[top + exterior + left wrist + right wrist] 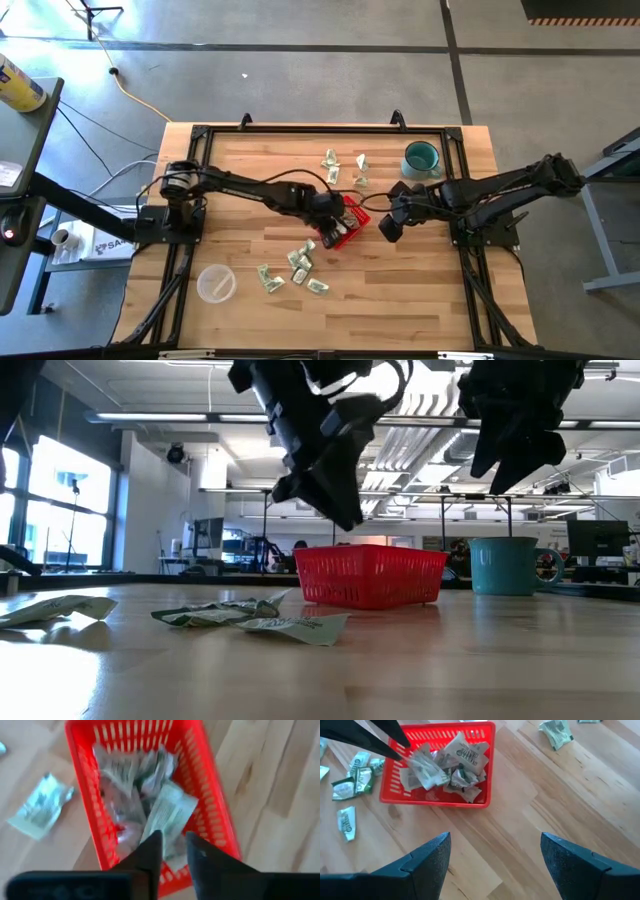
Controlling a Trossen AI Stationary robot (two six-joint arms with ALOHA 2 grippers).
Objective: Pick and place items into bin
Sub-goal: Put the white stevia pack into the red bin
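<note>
Stretched from the table's left edge toward the middle, the left arm, its left gripper (172,851) poised directly above the red basket (350,222) with fingers pointing down into it, drawn close with only a narrow gap between them, a pale packet (169,815) just past their tips but no clear grasp on it; whether pinched or let go, cannot tell. Reaching in from the right edge, the right arm, its right gripper (495,865) raised over bare wood just beside the basket, fingers spread wide apart and empty. Near the centre of the wooden table (250,225), between the two grippers, the basket itself: small, rectangular, low-sided mesh, standing flat on the wood. Inside, a crumpled heap of green-and-white packets (445,767), wrinkled, overlapping, some tilted against the walls. Scattered on the table, more loose packets (295,268) in a cluster on the left arm's side of the basket, toward the near edge, and a few others (345,168) beyond the basket toward the far edge. Close behind the right gripper, near the far right corner, a teal mug (421,158), upright. Near the front left corner, well apart from the basket, a clear plastic cup (215,283).
</note>
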